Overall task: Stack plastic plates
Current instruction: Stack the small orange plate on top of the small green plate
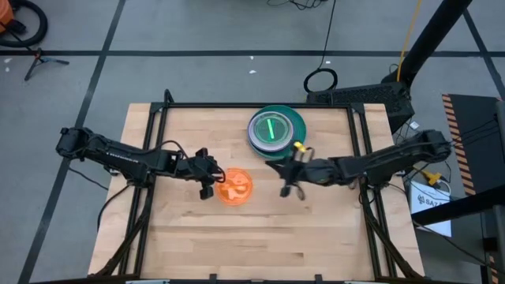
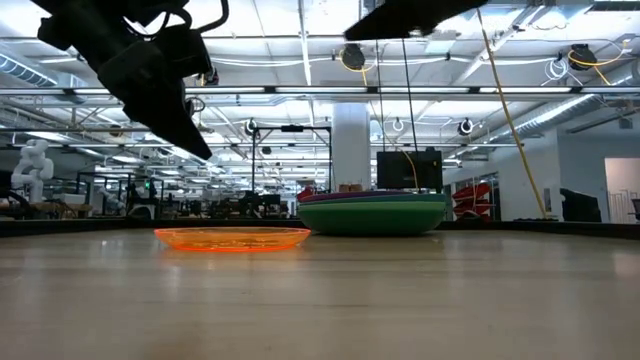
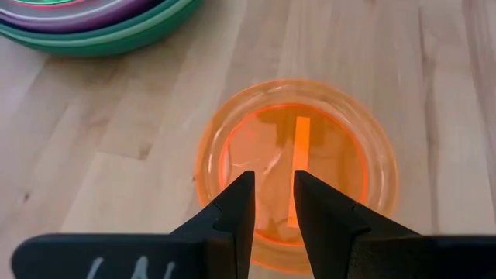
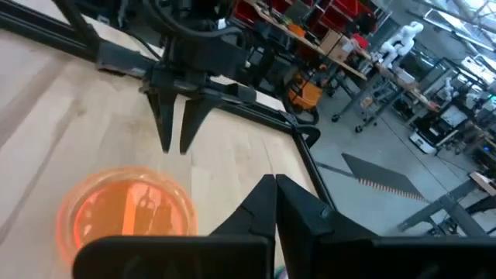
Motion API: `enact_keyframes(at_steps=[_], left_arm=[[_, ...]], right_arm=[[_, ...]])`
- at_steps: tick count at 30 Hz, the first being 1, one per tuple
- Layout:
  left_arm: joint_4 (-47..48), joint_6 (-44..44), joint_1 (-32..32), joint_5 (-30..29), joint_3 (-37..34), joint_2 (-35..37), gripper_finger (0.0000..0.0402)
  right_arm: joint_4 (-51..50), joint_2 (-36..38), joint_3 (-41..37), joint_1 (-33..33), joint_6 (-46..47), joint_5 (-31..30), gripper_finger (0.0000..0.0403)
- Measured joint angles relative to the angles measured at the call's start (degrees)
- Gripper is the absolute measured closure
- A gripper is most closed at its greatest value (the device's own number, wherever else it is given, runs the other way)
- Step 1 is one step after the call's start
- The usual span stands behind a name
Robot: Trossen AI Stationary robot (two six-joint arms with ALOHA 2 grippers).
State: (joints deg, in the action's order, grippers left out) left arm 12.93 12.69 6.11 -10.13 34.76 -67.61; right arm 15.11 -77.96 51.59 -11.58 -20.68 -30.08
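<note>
Orange plate [image 1: 235, 188] lies alone on the desk [image 1: 237, 244], near the stack [image 1: 276, 128]. Left gripper [image 1: 208, 186] hovers over it, fingers apart; right gripper [image 1: 289, 189] is closed, empty. Next, probably: grasp its rim.

One orange plate [image 1: 235, 188] lying singly, one stack of plates [image 1: 275, 129] of uncertain number, two arms, one counter [image 1: 260, 237].

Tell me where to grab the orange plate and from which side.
Grip the orange plate by its raised rim, at the edge nearest the left gripper, coming down from above. It lies flat on the table, so only the thin rim gives the open fingers something to pinch.
</note>
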Motion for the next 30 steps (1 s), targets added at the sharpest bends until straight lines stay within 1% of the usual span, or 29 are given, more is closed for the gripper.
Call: enact_keyframes(at_steps=[3,10,12,17,20,26,28,30], left_arm=[[0.0,0.6,0.4,-0.2,0.0,0.0,0.0302],[-3.8,0.8,0.4,-2.3,0.0,0.0,0.0302],[-4.0,0.4,0.3,-2.9,0.0,0.0,0.0302],[-4.1,0.6,-0.2,-4.1,-0.1,-1.9,0.0296],[-4.0,1.2,-0.4,-4.5,0.0,-4.1,0.0272],[-4.1,2.5,-1.1,-5.9,0.0,-8.3,0.0196],[-4.1,2.3,-1.9,-6.0,0.0,-9.8,0.0180],[-4.2,2.0,-2.7,-6.0,0.0,-11.6,0.0174]], right_arm=[[1.0,6.4,-5.6,-0.9,0.5,0.1,0.0402],[9.3,19.5,-19.2,-0.9,3.3,0.2,0.0402],[11.8,22.1,-21.7,-0.9,3.3,0.2,0.0402],[11.6,26.5,-24.2,-0.9,3.4,0.1,0.0403],[11.3,27.2,-24.2,-0.9,3.5,0.1,0.0403],[11.2,27.3,-24.3,-0.9,3.0,0.1,0.0403],[11.2,27.3,-24.3,-0.9,2.7,0.1,0.0403],[11.2,27.3,-24.3,-0.9,2.3,0.1,0.0403]])
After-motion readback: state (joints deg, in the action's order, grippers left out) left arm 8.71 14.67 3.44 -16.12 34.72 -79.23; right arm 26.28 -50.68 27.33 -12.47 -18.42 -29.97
